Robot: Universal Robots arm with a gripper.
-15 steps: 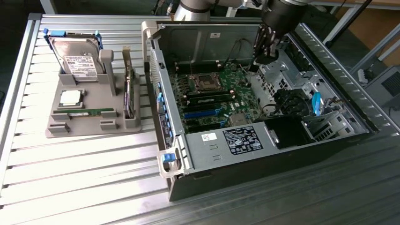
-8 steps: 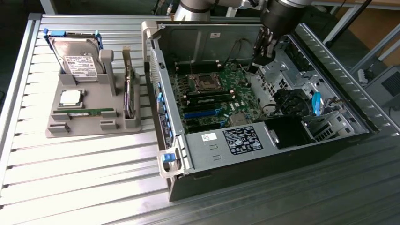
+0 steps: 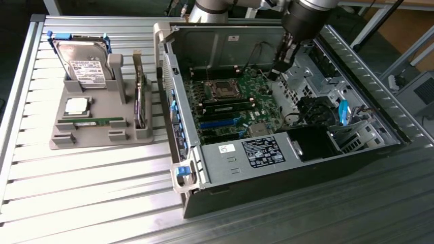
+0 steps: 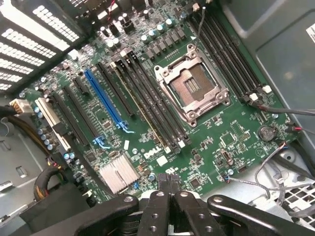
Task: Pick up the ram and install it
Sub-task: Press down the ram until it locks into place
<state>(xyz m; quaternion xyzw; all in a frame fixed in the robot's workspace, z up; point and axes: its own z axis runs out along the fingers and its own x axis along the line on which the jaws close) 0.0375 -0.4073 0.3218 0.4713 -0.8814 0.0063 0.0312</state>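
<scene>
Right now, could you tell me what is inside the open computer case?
Inside the case lie the motherboard, its empty CPU socket and the shut gripper. The power supply covers whatever sits beneath it.

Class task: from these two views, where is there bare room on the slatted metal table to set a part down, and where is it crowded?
Free: the slatted metal table in front of the grey parts holder, beside the open black computer case. Crowded: the holder itself, and the green motherboard under the shut black gripper.
</scene>
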